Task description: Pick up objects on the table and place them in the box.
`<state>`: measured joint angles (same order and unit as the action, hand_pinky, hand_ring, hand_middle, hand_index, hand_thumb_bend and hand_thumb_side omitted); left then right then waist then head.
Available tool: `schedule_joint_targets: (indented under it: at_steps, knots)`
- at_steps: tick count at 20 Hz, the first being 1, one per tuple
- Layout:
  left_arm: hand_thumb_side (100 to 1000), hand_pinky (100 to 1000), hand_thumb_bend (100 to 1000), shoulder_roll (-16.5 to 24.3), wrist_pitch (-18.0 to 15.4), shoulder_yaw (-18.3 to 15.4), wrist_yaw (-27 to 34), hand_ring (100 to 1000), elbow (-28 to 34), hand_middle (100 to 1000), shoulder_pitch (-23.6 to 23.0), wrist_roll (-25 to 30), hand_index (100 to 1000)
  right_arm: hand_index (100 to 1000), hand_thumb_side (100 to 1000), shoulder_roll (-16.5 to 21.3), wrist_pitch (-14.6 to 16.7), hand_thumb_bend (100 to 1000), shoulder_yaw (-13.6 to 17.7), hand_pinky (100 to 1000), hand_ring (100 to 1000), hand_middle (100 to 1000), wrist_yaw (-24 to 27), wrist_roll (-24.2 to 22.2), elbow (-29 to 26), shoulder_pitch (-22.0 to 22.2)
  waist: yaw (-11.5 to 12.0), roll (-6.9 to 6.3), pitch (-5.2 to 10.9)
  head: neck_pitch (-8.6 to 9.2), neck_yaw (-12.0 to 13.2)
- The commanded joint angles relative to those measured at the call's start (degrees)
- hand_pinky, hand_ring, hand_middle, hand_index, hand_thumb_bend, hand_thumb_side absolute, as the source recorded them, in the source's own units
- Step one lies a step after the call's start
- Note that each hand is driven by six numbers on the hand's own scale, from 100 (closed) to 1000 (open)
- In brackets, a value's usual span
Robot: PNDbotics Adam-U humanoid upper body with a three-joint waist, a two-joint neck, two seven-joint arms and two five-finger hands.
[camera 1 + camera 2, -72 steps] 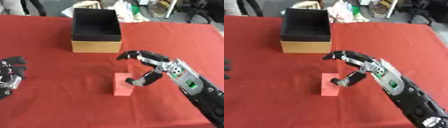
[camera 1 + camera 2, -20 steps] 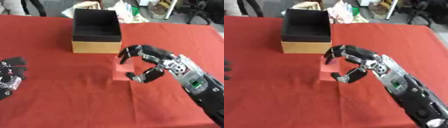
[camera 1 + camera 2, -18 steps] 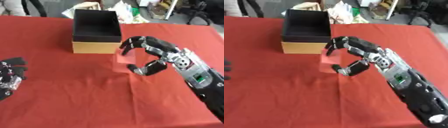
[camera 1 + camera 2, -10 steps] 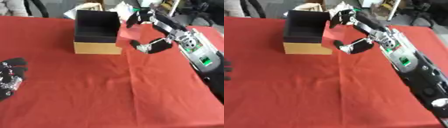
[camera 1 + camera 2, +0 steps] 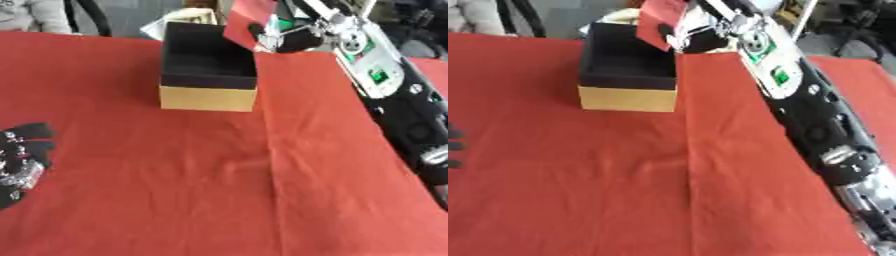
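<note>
Worktop [image 5: 175,190] under a red cloth fills nearly the whole frame, one crease running down the middle. Right arm [image 5: 815,115] comes in from the lower right and stretches diagonally to the far top, black shell with silver joints and a small green patch on the forearm. Box [image 5: 208,70] sits on the cloth at the far centre-left: tan outer walls, black inside, open top, interior looks bare from what shows. Right hand [image 5: 293,35] is raised at the top of frame, beside the box's far right corner, fingers and thumb curled round the red block [image 5: 656,20], pinching it. Block is in the air, tilted, its lower edge over the box's far right rim, not touching the cloth and not inside the box. Left hand [image 5: 19,160] hovers above the cloth at the left edge, low in the left eye view, dark fingers pointing right and relaxed, spread slightly, nothing in it; only its fingertips show in the right eye view. Well apart from the box and the block.
</note>
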<state>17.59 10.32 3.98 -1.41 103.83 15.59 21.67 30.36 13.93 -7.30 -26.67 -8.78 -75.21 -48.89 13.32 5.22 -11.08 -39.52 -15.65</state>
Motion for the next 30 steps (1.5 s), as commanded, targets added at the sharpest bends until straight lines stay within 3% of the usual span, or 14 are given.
schedule_joint_targets:
  at_steps: [1,4,5,6,11,12,16,20,30]
  knots:
    - [352,719,100,0.0,-0.1,0.3,0.4,819,0.7,782,1.3,0.6,873,743,100,-1.7,-0.1,161,2.1,660,638,530,-3.2,1.7,4.4,-2.9,0.7,-0.57,0.44,1.28,-1.2]
    - [348,719,100,-0.2,-0.2,0.7,0.6,819,0.9,781,2.0,1.0,872,748,100,-4.1,-0.3,142,3.3,657,638,533,-5.9,3.0,8.9,-4.5,1.9,-0.85,-0.16,1.81,-2.4]
    - [348,719,100,-0.2,-0.2,0.7,0.7,819,0.9,781,2.2,1.0,872,750,100,-4.8,-0.2,180,3.7,656,639,534,-6.7,3.4,10.4,-4.9,2.2,-0.94,-0.31,1.96,-2.7]
    - [347,719,100,-0.3,-0.2,0.9,0.7,819,0.9,781,2.4,1.2,872,752,100,-5.5,-0.1,137,3.9,657,640,537,-7.7,3.8,12.0,-5.2,2.5,-1.09,-0.54,2.23,-3.0]
    - [345,719,100,-0.5,-0.3,1.1,0.9,820,1.0,781,2.9,1.5,872,766,100,-7.9,2.4,136,4.5,660,649,562,-12.3,6.4,19.9,-6.1,3.4,-1.50,-1.21,2.53,-3.8]
    - [345,719,100,-0.5,-0.3,1.1,0.9,820,1.0,781,3.0,1.5,872,779,100,-8.2,3.0,144,4.6,664,660,587,-13.1,7.1,21.4,-6.2,3.5,-1.53,-1.29,2.41,-3.8]
    - [345,719,100,-0.4,-0.4,1.1,0.9,820,1.0,781,3.1,1.5,872,903,100,-8.6,5.6,216,4.6,712,755,831,-15.4,10.0,25.9,-6.5,3.4,-1.49,-1.44,2.11,-3.8]
    - [348,719,100,-0.4,-0.3,1.1,0.9,821,1.0,781,3.2,1.6,872,939,100,-8.6,6.5,264,4.6,743,802,916,-15.9,10.8,26.0,-6.5,3.2,-1.27,-1.51,2.17,-3.7]
    - [350,719,100,-0.3,-0.2,1.0,0.7,821,1.0,782,2.9,1.5,872,939,121,-7.3,5.1,267,4.2,743,811,919,-11.3,10.2,21.2,-6.1,2.7,-0.89,-1.33,1.95,-3.5]
